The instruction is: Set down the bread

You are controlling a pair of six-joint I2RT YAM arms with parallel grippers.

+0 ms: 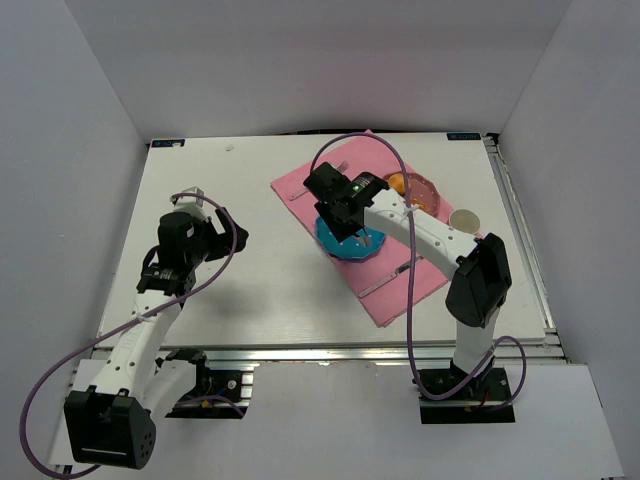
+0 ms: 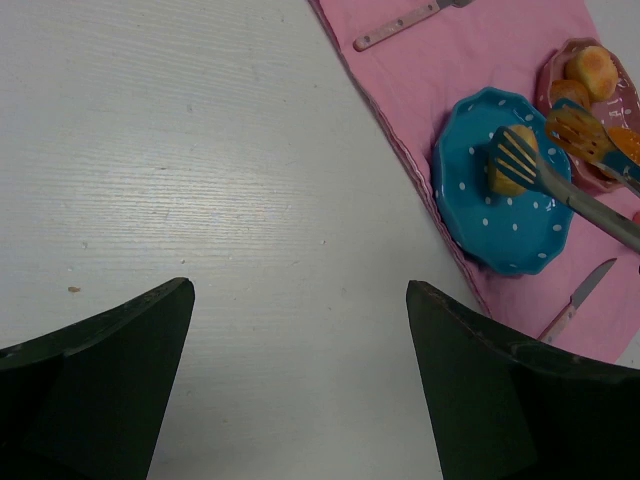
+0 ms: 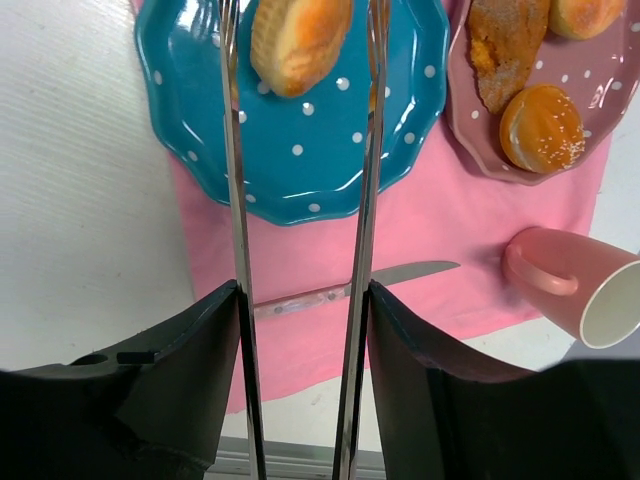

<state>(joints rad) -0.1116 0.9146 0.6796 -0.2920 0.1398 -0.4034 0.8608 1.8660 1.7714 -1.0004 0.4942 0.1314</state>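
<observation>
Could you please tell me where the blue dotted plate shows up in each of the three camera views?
Top external: the blue plate sits near the middle.
Left wrist: the blue plate is upper right.
Right wrist: the blue plate is at the top, behind the tongs.
Shared landmark: the pink mat under it.

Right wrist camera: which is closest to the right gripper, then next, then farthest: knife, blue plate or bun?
1. Knife, lying crosswise just past the right gripper holding the tongs.
2. Blue plate, farther ahead.
3. Bun, farthest, between the tongs' arms.
</observation>
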